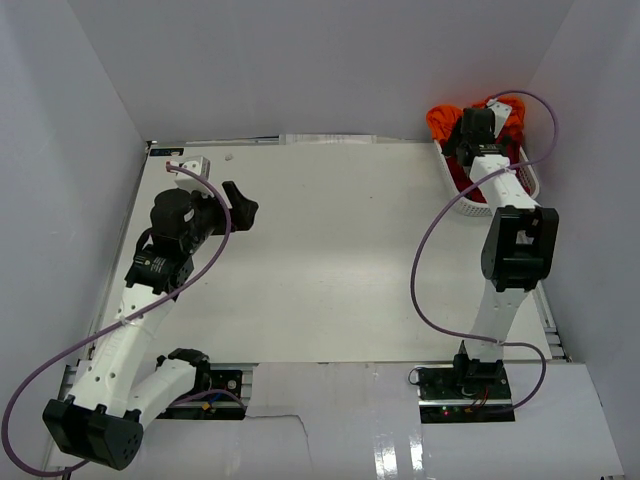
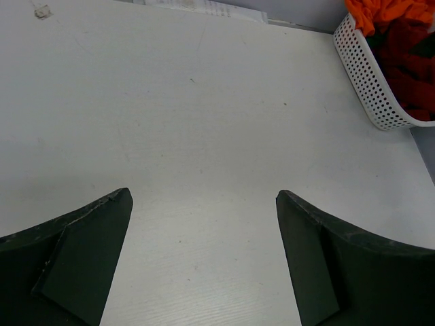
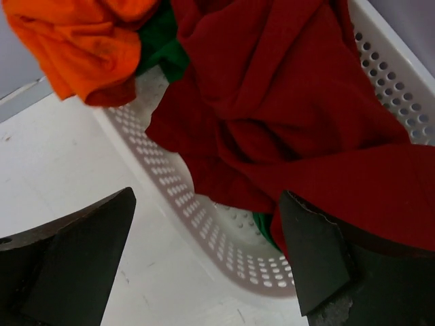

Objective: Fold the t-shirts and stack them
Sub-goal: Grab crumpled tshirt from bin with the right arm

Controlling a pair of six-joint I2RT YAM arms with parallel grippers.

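Wrist view, right, shows green shirt (image 3: 163, 46) hidden overhead; left fingers (image 2: 75, 261), right fingers (image 3: 68, 261) spread.

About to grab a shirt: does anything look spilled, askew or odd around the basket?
Only the orange shirt: it droops over the rim of the basket at one end. The red shirt lies crumpled inside. No damage shows.

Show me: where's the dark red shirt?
The dark red shirt lies in the white basket, far right corner in the top view, beside the orange shirt.
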